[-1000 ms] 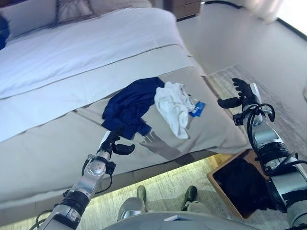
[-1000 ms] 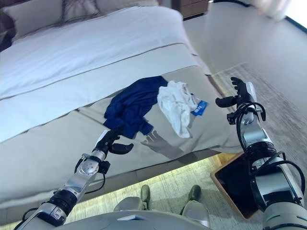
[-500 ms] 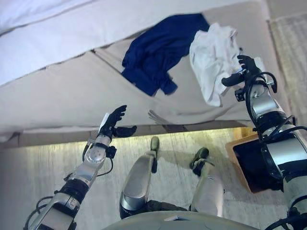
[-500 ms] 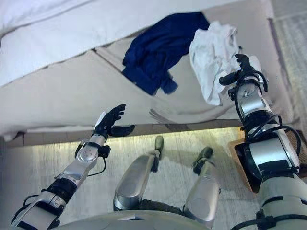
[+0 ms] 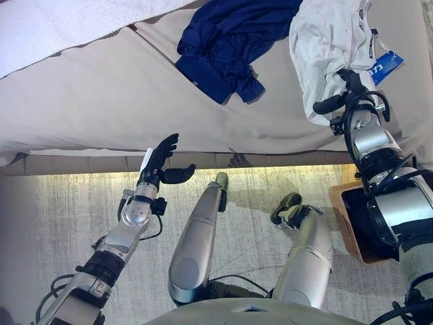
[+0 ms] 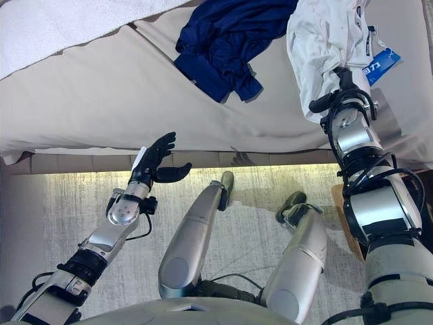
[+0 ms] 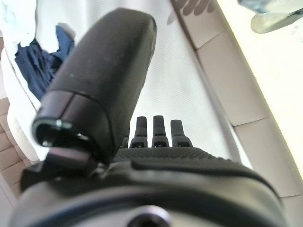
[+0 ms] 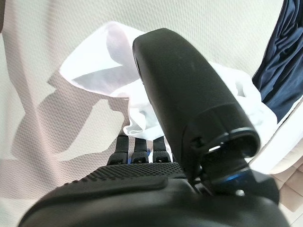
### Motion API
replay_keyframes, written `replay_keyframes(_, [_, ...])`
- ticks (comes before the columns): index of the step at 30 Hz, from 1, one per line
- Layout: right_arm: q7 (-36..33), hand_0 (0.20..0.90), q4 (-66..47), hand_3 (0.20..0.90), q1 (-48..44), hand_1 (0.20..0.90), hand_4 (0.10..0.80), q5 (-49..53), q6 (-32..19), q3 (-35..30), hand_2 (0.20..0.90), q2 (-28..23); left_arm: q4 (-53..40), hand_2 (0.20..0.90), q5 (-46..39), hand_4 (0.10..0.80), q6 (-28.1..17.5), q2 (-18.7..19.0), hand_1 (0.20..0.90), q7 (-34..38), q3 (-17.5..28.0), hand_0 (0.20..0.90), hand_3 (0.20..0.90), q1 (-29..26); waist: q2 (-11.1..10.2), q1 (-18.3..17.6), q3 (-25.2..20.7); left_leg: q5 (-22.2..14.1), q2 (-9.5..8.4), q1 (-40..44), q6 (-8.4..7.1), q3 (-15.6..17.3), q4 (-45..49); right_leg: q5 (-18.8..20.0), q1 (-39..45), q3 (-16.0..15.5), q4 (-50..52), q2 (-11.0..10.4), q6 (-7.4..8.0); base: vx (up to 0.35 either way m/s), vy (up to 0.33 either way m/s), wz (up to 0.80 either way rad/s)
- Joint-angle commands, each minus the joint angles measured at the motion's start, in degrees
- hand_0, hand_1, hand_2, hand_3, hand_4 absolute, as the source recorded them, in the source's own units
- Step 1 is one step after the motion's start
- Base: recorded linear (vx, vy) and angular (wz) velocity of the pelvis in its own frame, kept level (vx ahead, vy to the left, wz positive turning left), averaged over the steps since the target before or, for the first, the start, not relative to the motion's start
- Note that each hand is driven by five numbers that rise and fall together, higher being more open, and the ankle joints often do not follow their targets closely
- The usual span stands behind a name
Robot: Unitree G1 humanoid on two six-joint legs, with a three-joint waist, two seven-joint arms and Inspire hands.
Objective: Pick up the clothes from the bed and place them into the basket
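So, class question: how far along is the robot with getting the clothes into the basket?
Nothing looks done: the navy garment and white garment both lie on the bed. The right hand, fingers open, is over the white garment's lower edge; the left hand is open and empty. Both garments remain, as does the basket.

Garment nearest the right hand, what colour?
White garment, by the right hand; clearest in left eye view.

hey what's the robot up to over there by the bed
It is clearing clothes off the bed. Its right hand is at the lower edge of the white garment, fingers straight, nothing gripped yet. The navy garment lies untouched beside it. Its left hand is open, off the bed's edge and holding nothing. The basket sits on the floor on the robot's right, with dark contents inside.
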Motion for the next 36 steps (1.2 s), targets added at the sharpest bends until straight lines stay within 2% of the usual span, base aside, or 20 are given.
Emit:
replay_keyframes(1, [0.07,0.900,-1.23,0.900,-4.82,0.900,0.800,2.06,-3.84,3.46,0.900,-0.83,-6.53,0.900,-0.99,0.800,-2.94,3.20,0.900,2.00,1.50,0.900,0.900,2.47,0.87,0.80,-1.20,-9.22,-1.68,1.44,3.64,2.13,6.66,-3.79,3.84,2.63,2.78,4.84,-1.52,0.000,0.000,0.00])
replay_keyframes(2, [-0.53,0.429,-1.77,0.351,-4.85,0.429,0.251,2.28,-3.92,3.34,0.429,-0.89,-6.59,0.900,-0.98,0.800,-2.79,3.32,0.900,2.07,1.67,0.900,0.900,2.58,0.76,0.78,-1.20,-9.48,-1.61,1.72,3.66,2.12,6.98,-3.96,4.21,2.52,2.90,4.82,-1.57,0.000,0.000,0.00])
replay_keyframes(3, [-0.82,0.300,-1.77,0.200,-4.80,0.300,0.100,2.42,-4.11,3.20,0.300,-0.88,-6.55,0.900,-0.98,0.800,-2.76,3.31,0.900,2.04,1.73,0.900,0.900,2.66,0.70,0.80,-1.20,-9.55,-1.61,2.03,3.66,2.12,6.94,-3.99,4.52,2.48,2.82,4.82,-1.57,0.000,0.000,0.00])
replay_keyframes(9, [-1.15,0.300,-2.32,0.200,-4.47,0.300,0.100,0.75,-5.27,3.01,0.300,-1.10,-5.52,0.900,-0.34,0.800,-3.77,3.15,0.900,1.13,1.52,0.900,0.900,3.18,-0.18,0.59,-1.20,-8.88,-1.32,7.78,2.73,2.34,3.83,-2.65,10.79,1.63,-1.10,4.75,-0.79,0.023,0.007,-0.03])
replay_keyframes(17, [-2.34,0.300,-2.36,0.200,-5.14,0.300,0.100,0.09,-6.17,2.29,0.300,-2.82,-4.07,0.900,0.38,0.800,-5.10,2.64,0.900,1.60,1.32,0.900,0.900,1.78,-1.47,-0.61,-1.24,-4.35,-0.40,19.98,0.58,3.43,-6.20,0.77,23.49,1.15,-12.97,6.04,0.57,0.004,0.027,-0.13])
replay_keyframes(19, [-2.84,0.300,-2.60,0.200,-4.87,0.300,0.100,-0.11,-6.29,1.73,0.300,-3.43,-3.74,0.900,0.57,0.800,-4.74,2.53,0.900,1.83,1.30,0.900,0.900,1.66,-2.00,-0.97,-3.00,-3.69,-0.10,23.22,0.14,3.51,-9.48,1.71,26.89,1.23,-16.94,6.81,0.94,0.016,0.023,-0.09])
replay_keyframes(20, [-2.79,0.300,-2.77,0.200,-4.73,0.300,0.100,-0.15,-6.21,1.42,0.300,-3.88,-3.52,0.900,0.49,0.800,-4.46,2.57,0.900,1.83,1.26,0.900,0.900,1.47,-2.28,-1.21,-3.90,-1.69,-0.06,23.94,0.29,3.87,-11.48,3.52,27.97,0.56,-19.48,6.97,0.54,0.007,0.020,-0.09])
replay_keyframes(23, [-2.66,0.300,-2.64,0.200,-4.25,0.300,0.100,0.07,-6.61,0.85,0.300,-4.85,-2.85,0.900,0.51,0.800,-3.94,2.51,0.900,1.53,1.31,0.900,0.900,1.45,-2.78,-1.62,-5.72,-1.21,0.35,26.84,-0.13,4.03,-14.48,4.35,31.03,0.60,-23.24,7.90,0.84,0.023,0.005,-0.06])
replay_keyframes(32, [0.47,0.300,-4.52,0.200,-1.07,0.300,0.100,1.07,-7.90,-1.62,0.300,-9.04,-1.12,0.900,1.68,0.800,-2.68,2.05,0.900,0.58,1.55,0.900,0.900,3.17,-5.03,-2.91,-12.56,0.04,1.29,36.36,-1.23,6.03,-25.84,7.58,40.35,0.61,-35.92,10.69,2.98,0.069,-0.004,-0.08])
replay_keyframes(36, [-2.50,0.300,-5.23,0.200,-0.41,0.300,0.100,1.05,-9.01,-1.82,0.300,-9.74,-1.28,0.900,1.45,0.800,-2.69,2.19,0.900,0.38,1.11,0.900,0.900,3.16,-5.43,-3.20,-13.95,1.96,1.51,37.41,-1.66,6.11,-29.40,9.35,41.56,0.64,-39.58,11.45,3.54,0.002,-0.012,0.02])
